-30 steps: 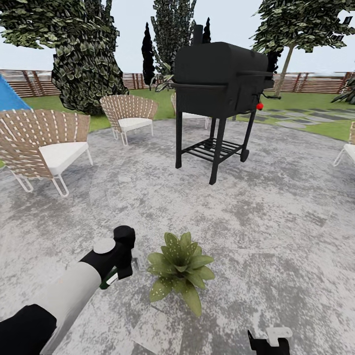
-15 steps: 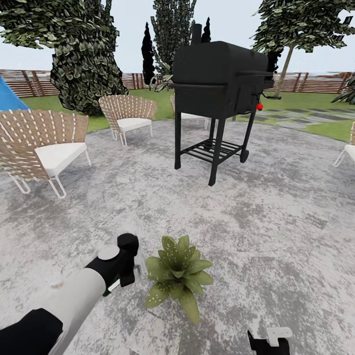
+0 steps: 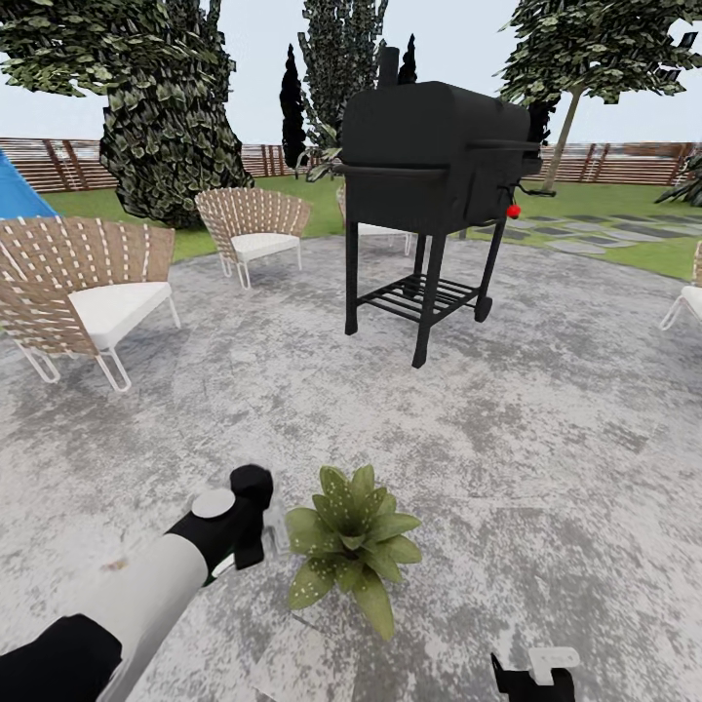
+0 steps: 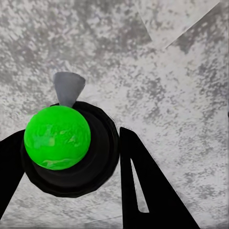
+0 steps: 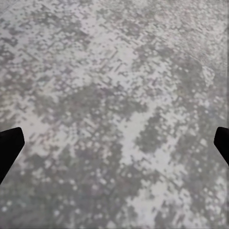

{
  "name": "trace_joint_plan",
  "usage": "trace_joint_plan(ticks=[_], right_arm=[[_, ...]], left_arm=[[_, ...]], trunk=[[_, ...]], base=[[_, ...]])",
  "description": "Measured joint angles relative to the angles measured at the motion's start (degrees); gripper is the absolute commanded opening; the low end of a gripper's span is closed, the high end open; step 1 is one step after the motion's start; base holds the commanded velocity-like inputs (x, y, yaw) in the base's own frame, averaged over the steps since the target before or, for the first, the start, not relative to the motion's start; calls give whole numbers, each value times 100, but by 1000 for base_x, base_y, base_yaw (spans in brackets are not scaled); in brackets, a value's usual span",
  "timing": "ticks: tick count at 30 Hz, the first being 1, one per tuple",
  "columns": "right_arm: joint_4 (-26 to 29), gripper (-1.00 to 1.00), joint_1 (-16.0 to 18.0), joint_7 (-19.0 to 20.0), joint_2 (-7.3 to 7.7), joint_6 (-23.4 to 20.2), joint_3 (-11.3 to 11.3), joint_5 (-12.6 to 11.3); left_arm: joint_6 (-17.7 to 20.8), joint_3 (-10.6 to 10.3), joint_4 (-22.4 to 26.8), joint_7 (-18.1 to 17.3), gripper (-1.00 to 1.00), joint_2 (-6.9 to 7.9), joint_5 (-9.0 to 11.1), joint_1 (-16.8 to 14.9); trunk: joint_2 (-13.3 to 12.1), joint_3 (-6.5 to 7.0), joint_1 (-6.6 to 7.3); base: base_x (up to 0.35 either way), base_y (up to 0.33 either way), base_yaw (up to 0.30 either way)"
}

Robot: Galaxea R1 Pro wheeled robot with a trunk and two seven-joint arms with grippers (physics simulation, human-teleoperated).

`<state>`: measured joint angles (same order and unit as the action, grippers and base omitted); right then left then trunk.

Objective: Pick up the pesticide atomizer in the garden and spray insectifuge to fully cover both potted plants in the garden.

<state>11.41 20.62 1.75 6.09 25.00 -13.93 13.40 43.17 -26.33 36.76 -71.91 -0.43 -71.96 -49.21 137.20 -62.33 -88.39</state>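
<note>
No writing can be read on anything. The slim dark-green pesticide atomizer (image 4: 62, 143) is clamped in the left gripper (image 3: 255, 517), just left of the low speckled green potted plant (image 3: 353, 541) on the grey mottled patio (image 3: 507, 439). The bottle's bright green underside is seen from the left wrist. The right gripper (image 5: 114, 143) is spread apart over bare paving.

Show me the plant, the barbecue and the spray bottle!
potted plant (image 3: 353, 542), head view, on its middle leaves.
barbecue (image 3: 434, 156), head view, on its black lid.
pesticide atomizer (image 4: 57, 137), left wrist view, on its green top.
</note>
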Motion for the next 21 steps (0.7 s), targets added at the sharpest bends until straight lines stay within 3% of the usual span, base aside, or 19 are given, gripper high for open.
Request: trace_joint_plan(ticks=[4,11,15,21], right_arm=[[4,100,0,0,0,0,0,1],[6,100,0,0,-1,0,0,-7],[6,100,0,0,-1,1,0,-7],[6,100,0,0,-1,1,0,-8]], left_arm=[[3,-2,-13,32,-100,8,39,65],[1,-2,-11,26,-100,-9,54,107],[-3,-17,-14,19,-100,-20,63,107],[10,-44,66,-11,-100,-418,-5,100]], trunk=[[0,0,0],[0,0,3],[0,0,0],[0,0,0]], base=[[40,9,0],[279,99,0],[56,16,0],[1,0,0]])
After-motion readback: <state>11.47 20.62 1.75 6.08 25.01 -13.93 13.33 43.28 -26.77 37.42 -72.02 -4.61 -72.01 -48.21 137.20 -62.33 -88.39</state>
